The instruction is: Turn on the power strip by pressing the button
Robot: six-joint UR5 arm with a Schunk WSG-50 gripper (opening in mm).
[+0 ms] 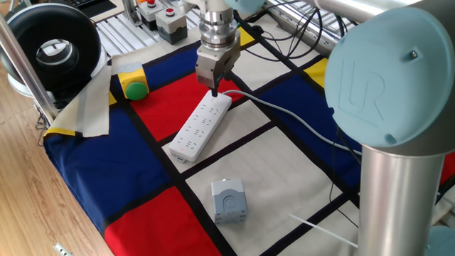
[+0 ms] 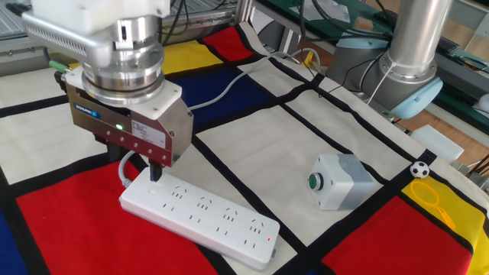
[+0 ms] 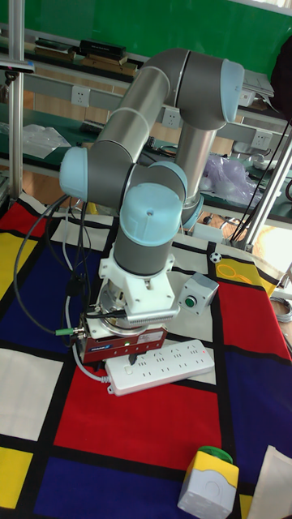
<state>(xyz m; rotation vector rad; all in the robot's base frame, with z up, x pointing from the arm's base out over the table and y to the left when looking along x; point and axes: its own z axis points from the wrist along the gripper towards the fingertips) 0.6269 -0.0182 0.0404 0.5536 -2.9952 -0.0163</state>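
The white power strip (image 1: pixel 200 128) lies at an angle on the red patch of the cloth, and its pale grey cord (image 1: pixel 284 112) runs off to the right. My gripper (image 1: pixel 215 92) hangs straight down over the strip's corded end, fingers apart, one dark tip over the strip. From the other side, that tip (image 2: pixel 155 174) sits just over the button (image 2: pixel 152 191), a tiny mark on the power strip (image 2: pixel 200 218). I cannot tell if they touch. A small red light (image 2: pixel 270 239) glows at the far end. In the tall view, the tip shows below the gripper body, above the power strip (image 3: pixel 166 361).
A small grey box (image 1: pixel 228 201) with a green button (image 2: pixel 313 181) stands on the white patch. A green dome button in yellow housing (image 1: pixel 134 87) sits beside a folded cloth (image 1: pixel 89 107). Red buttons in grey housings (image 1: pixel 170 21) stand at the back. A black reel (image 1: pixel 50 50) is at left.
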